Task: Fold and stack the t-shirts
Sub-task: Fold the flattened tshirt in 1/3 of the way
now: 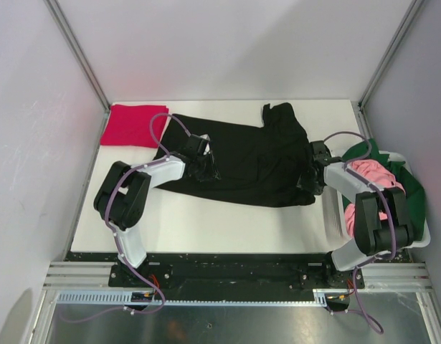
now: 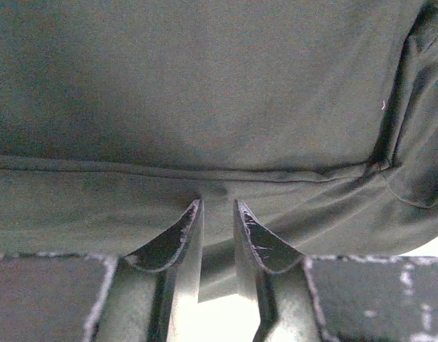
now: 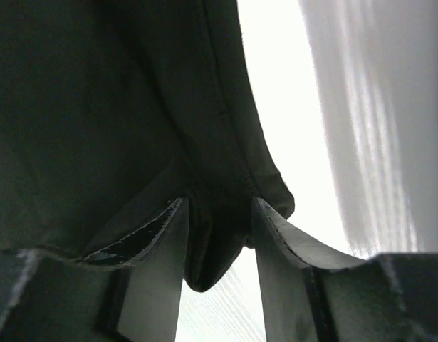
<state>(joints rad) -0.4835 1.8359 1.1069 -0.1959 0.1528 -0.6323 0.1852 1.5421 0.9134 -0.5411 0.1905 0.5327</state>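
Black t-shirt [image 1: 242, 161] is lying under narrow left claw [image 2: 217, 206]; slippage is being risked at parted right claw [image 3: 219, 203].

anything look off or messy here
The dark green t-shirt spills over the rim of the white basket instead of lying inside with the pink t-shirt. The black t-shirt lies askew and rumpled, bunched at its far right corner, unlike the folded red t-shirt.

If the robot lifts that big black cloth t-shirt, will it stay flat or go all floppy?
Probably floppy: the black cloth t-shirt lies wrinkled and bunches into folds near its edges. It likely drags rather than slides neatly, since it sprawls across the white table.
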